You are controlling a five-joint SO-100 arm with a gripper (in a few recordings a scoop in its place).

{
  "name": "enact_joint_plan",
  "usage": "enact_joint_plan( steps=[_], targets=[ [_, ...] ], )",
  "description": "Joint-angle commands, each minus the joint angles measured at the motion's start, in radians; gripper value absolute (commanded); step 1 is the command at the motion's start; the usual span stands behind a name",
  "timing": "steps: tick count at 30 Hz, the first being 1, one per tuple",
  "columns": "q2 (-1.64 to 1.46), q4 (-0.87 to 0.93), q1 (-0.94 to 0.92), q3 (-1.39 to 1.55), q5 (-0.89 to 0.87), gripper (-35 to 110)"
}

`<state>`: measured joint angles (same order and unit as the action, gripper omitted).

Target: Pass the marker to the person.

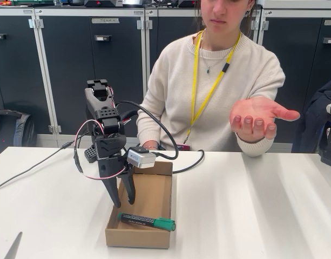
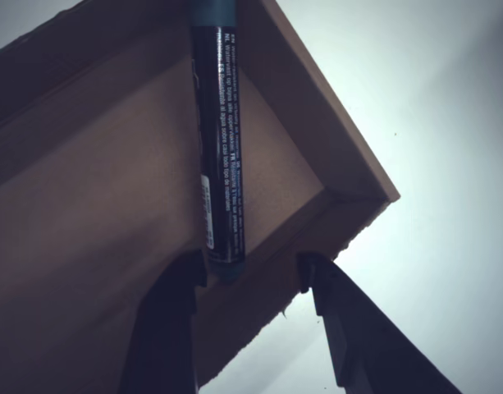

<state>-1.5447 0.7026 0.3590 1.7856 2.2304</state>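
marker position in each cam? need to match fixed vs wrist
Fixed view: the marker lies tilted in the cardboard box, near its front wall, lower centre, green cap pointing right.
Wrist view: the marker runs down from the top edge at centre-left, its black end close above the open gripper.
Shared landmark: the cardboard box, which the marker lies in.

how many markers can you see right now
1. The marker lies in the cardboard box near its front wall, green cap to the right in the fixed view, just ahead of the open gripper.
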Motion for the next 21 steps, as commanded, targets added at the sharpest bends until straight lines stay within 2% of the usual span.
enact_joint_plan(
  steps=[1, 16, 21],
  targets=[
    [-0.009, 0.009, -0.012, -0.092, -0.002, 24],
    [0.051, 0.006, -0.003, -0.066, -0.020, 23],
    [0.054, 0.086, 0.003, -0.087, -0.032, 23]
  ],
)
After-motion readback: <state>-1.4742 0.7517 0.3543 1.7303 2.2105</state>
